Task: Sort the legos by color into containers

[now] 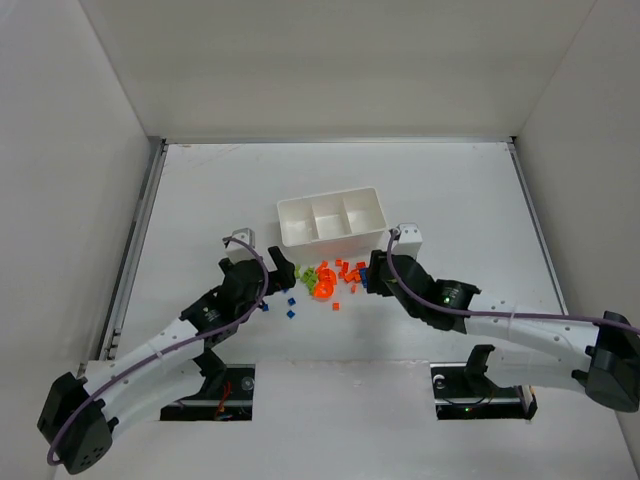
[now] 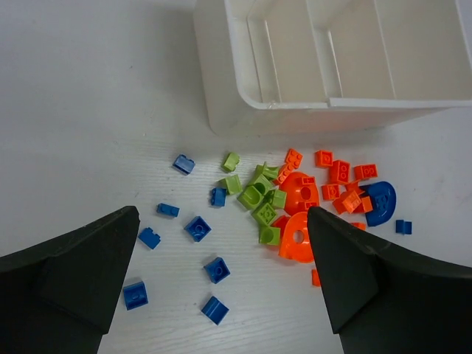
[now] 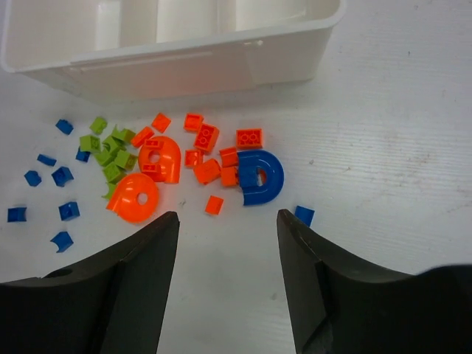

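Legos (image 1: 322,288) just before containers (image 1: 300,240)

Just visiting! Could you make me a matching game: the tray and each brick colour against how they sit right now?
1. white tray
2. lime green legos
3. blue legos
4. orange legos

A. scattered widest, mostly on the left
B. all three compartments empty
C. tight bunch between the other two colours
D. right of the green, with two big rounded pieces

Pairs: 1-B, 2-C, 3-A, 4-D

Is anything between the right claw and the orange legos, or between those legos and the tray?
A big rounded blue piece is between the right claw and the orange legos; nothing visible between those legos and the tray. The half-open right claw hangs right before the orange legos, and the white tray lies just beyond them.
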